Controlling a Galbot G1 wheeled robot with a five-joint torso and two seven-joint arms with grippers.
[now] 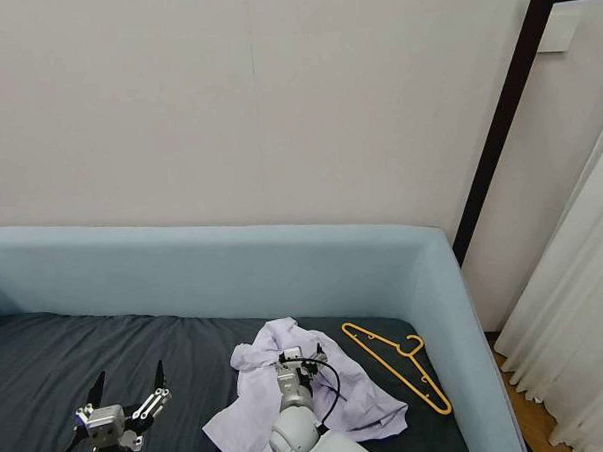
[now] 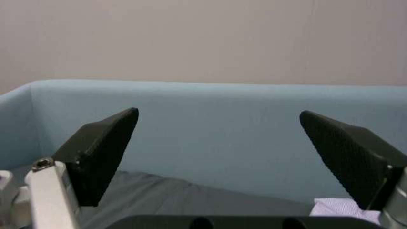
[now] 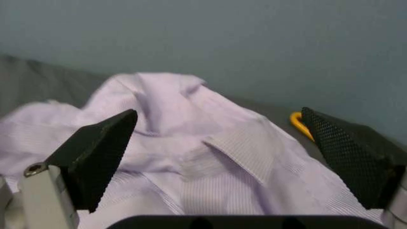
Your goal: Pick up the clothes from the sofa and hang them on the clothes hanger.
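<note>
A crumpled lavender striped shirt (image 1: 364, 395) lies on the dark seat of the sofa, right of the middle. An orange clothes hanger (image 1: 398, 366) lies flat just to its right, near the sofa's right arm. My right gripper (image 1: 302, 353) hovers low over the shirt, open. In the right wrist view the shirt's collar (image 3: 239, 150) lies between the spread fingers (image 3: 102, 155), and a bit of the hanger (image 3: 299, 122) shows beyond. My left gripper (image 1: 129, 382) stands open over bare seat to the left, well away from the shirt, whose corner (image 2: 343, 208) shows by one fingertip.
The light blue sofa back (image 1: 213, 270) and right arm (image 1: 440, 310) wall in the dark grey seat (image 1: 47, 367). A white curtain (image 1: 577, 344) and a dark upright post (image 1: 502, 117) stand to the right of the sofa.
</note>
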